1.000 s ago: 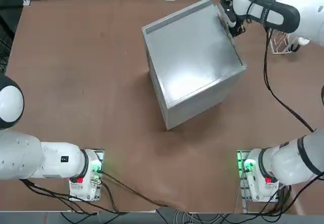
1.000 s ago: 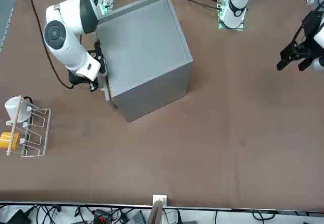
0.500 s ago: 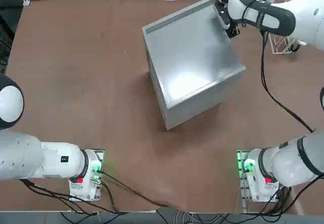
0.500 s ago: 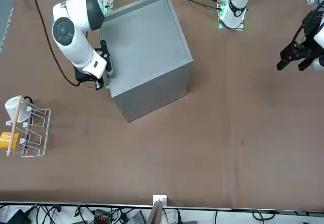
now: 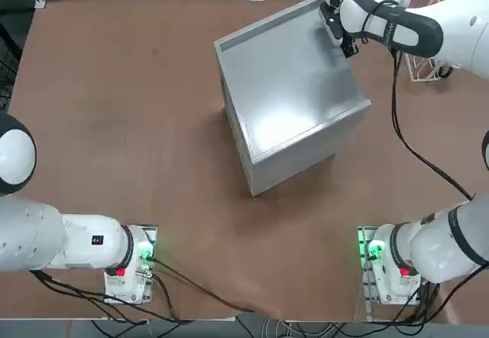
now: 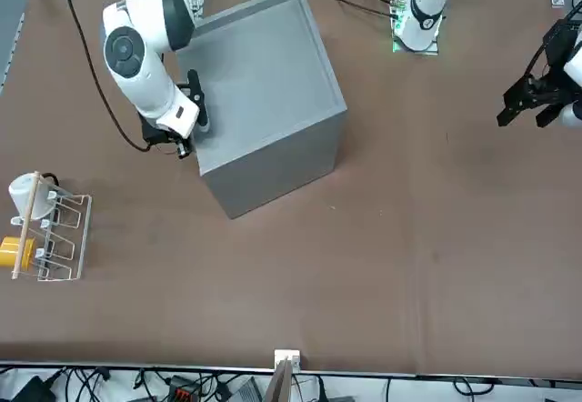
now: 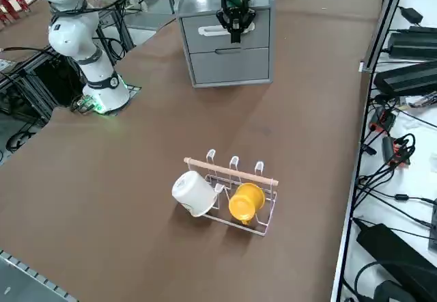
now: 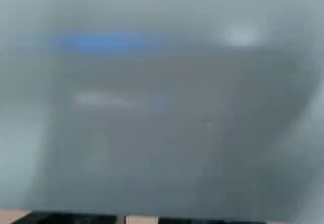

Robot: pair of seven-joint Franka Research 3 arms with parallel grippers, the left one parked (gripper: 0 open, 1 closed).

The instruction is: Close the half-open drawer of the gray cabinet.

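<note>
The gray cabinet [image 5: 290,86] stands on the brown worktop [image 6: 364,256], set at an angle in the overhead view. The drawer [image 7: 198,40] is the upper one in the cabinet's face, pushed in, its front level with the face; no wooden side wall shows. Below it is another gray drawer front [image 7: 232,67]. The right gripper [image 7: 235,41] is at the upper front, its jaws pressed together, partly covering the white handle [image 7: 214,31]; whether they touch the panel I cannot tell. Well apart from the cabinet, a white wire rack [image 7: 235,225] holds a white mug [image 7: 194,193] and a yellow mug [image 7: 246,201].
</note>
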